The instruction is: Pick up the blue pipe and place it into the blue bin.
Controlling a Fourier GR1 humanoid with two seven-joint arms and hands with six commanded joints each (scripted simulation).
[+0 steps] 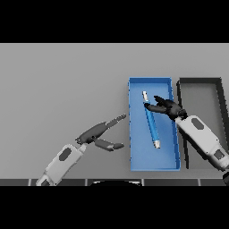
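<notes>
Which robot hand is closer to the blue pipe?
The right robot hand, touching the blue pipe near its upper end inside the blue bin. The left robot hand is outside, left of the bin.

A pipe [150, 120] lies lengthwise inside a bin [134, 134] on the desk [62, 80], right of centre. A second bin [181, 89] sits just beside it, further right. The right hand [169, 108] hovers over the first bin, fingertips at the pipe's upper half; the left hand [99, 134] rests left of that bin.
</notes>
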